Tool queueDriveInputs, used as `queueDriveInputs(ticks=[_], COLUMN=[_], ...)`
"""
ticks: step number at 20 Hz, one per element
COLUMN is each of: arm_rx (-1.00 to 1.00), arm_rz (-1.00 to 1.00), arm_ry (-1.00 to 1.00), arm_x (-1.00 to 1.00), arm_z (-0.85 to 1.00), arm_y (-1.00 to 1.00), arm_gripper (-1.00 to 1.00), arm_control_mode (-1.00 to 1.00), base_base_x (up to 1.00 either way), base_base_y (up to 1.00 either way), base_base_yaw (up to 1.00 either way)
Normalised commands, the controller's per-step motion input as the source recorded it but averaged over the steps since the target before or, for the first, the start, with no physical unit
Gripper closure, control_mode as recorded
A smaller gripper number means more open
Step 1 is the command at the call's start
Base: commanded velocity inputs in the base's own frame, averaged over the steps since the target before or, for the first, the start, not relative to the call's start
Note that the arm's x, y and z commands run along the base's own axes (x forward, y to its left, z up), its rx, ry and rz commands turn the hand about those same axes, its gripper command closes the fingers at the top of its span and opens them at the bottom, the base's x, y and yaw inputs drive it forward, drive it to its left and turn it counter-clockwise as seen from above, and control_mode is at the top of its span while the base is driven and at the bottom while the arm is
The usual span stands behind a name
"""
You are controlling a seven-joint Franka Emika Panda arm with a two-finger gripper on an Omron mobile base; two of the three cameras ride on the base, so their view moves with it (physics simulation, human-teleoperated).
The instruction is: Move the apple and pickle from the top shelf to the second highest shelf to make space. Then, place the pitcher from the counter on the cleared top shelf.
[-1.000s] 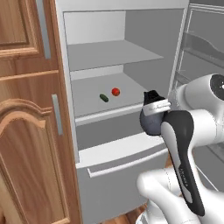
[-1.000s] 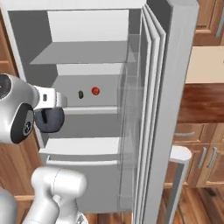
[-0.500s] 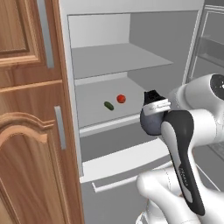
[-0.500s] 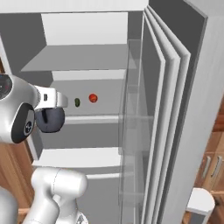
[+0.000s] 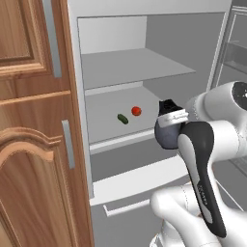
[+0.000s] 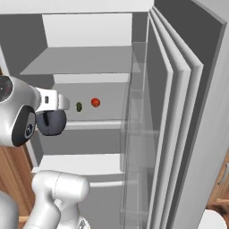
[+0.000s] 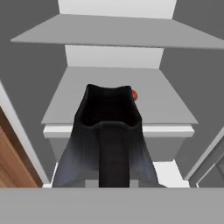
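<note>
Pitcher point(image 7: 107, 140) clamped in claw point(image 5: 167, 107), apple point(image 5: 136, 111) on shelf beyond

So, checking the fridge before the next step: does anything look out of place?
Nothing is spilled, damaged or askew. The small red apple and dark green pickle lie apart on a grey shelf; the end effector holds the dark grey pitcher.

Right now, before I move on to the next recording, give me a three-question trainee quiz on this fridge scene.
1. True or false: the apple and pickle lie side by side on one shelf.
2. What does the gripper hold? A) the pitcher B) the apple C) nothing
3. Fill in: in the left base view, the shelf above the fruit is ____.

Key: 1 true. 2 A, fingers shut on it in front of the open fridge. 3 bare.
</note>
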Motion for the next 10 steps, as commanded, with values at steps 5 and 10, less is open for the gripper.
queueDriveInputs(ticks=[5,10], arm_rx=[0.0,0.0], arm_rz=[0.02,0.03], arm_ry=[-0.09,-0.22], arm_x=[0.01,0.0], arm_z=[0.0,0.21], arm_y=[0.0,-0.01], arm_gripper=[1.0,1.0], arm_control_mode=[-1.0,-1.0], base_base_x=[0.07,0.0], base_base_y=[0.0,0.0], base_base_yaw=[0.04,0.0])
